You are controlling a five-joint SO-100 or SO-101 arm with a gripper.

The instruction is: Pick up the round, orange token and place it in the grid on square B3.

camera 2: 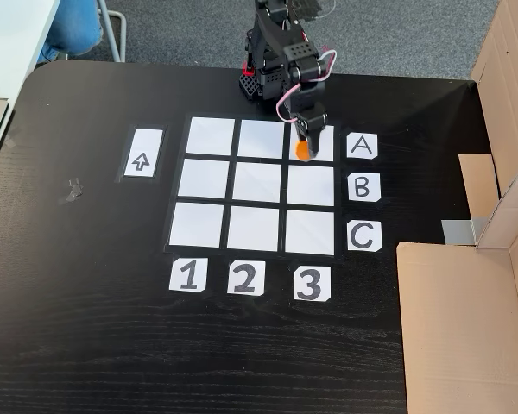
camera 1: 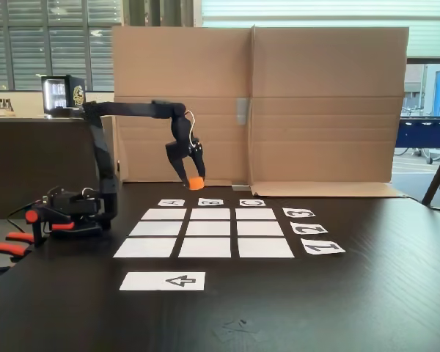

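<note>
The orange token [camera 1: 196,183] [camera 2: 303,152] hangs in the air, and my black gripper [camera 1: 192,178] [camera 2: 303,144] is shut on it. From above, the token appears over the grid cell beside the "A" card [camera 2: 362,146], in the column of the "3" card [camera 2: 309,283]. The grid [camera 1: 163,229] [camera 2: 210,178] of nine white rectangles lies flat on the black table. Square B3 [camera 1: 210,214] [camera 2: 310,185] is bare and sits one cell over from the token, next to the "B" card [camera 2: 363,187].
A cardboard wall [camera 1: 279,103] [camera 2: 462,319] stands just behind the lettered cards. A white slip with an arrow [camera 1: 163,281] [camera 2: 142,153] lies beside the grid. Orange-red clamp handles [camera 1: 7,248] jut out by the arm's base [camera 1: 73,213].
</note>
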